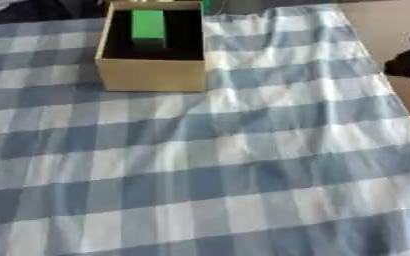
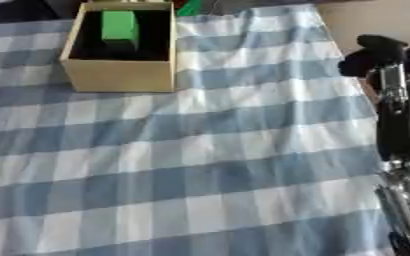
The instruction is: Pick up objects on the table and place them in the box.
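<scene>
Box (image 2: pixel 121 74) sits at the far left of the checked-cloth desk (image 2: pixel 208 165), open side up so things drop straight in, and a green block (image 2: pixel 119 26) stands inside. Right hand (image 2: pixel 379 52) hangs off the desk's right edge; whether its fingers are clenched, I cannot tell. Left hand is out of sight.

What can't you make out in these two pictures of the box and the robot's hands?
- Right hand: at the right edge in both eye views, blurred; finger state unreadable.
- Left hand: in neither view.
- Green block in the box: its base is hidden by the box's near wall.
- Small green thing behind the box: cut off by the top edge, unidentifiable.
</scene>
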Motion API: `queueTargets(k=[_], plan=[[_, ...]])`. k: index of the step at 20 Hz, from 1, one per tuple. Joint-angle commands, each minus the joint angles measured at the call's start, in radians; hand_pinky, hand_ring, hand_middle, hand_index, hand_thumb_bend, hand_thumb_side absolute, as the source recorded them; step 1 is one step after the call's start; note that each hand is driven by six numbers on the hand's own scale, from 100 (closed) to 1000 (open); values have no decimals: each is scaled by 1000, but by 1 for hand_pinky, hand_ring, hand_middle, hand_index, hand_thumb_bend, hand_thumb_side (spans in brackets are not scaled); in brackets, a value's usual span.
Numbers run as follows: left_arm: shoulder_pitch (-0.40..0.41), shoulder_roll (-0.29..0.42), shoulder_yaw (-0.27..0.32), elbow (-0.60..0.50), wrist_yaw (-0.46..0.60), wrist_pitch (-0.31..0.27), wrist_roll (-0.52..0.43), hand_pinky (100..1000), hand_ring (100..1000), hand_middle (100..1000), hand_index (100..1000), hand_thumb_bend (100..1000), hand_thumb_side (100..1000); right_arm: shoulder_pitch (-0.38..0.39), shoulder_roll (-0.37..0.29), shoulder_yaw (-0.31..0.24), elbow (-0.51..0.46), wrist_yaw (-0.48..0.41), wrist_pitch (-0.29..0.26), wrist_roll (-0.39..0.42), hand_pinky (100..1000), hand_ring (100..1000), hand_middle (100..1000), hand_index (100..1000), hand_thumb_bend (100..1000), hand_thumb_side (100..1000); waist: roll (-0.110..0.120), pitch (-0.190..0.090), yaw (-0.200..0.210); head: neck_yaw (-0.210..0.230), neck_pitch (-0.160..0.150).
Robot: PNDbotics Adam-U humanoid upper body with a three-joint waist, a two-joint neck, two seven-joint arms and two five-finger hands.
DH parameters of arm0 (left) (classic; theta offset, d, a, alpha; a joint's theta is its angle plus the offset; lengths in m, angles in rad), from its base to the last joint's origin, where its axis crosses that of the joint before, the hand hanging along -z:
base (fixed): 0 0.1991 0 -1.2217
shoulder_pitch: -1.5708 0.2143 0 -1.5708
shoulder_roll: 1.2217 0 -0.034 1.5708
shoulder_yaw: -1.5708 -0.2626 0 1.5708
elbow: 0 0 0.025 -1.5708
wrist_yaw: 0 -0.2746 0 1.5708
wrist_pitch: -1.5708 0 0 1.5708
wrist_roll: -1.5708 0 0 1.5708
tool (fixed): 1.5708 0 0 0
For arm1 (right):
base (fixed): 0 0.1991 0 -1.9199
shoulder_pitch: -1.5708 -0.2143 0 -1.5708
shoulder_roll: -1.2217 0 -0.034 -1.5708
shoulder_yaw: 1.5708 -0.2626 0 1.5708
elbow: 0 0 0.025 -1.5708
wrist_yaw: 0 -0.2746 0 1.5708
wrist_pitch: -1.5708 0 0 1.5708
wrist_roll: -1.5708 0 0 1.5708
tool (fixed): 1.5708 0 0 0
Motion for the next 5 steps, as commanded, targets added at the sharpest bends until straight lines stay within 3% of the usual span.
queueTargets(k=[1,5], plan=[[28,21,30,-112,91,24,-8,724,659,660,898,295,783,-4,-23,-13,-17,-14,-5,-10,642,610,554,736,100,813,-19,-47,-1,-11,19],[72,8,48,-137,173,-18,-2,729,651,653,898,289,784,0,-19,-19,-17,-20,-7,-17,643,612,556,738,100,813,-29,-62,0,-14,29]])
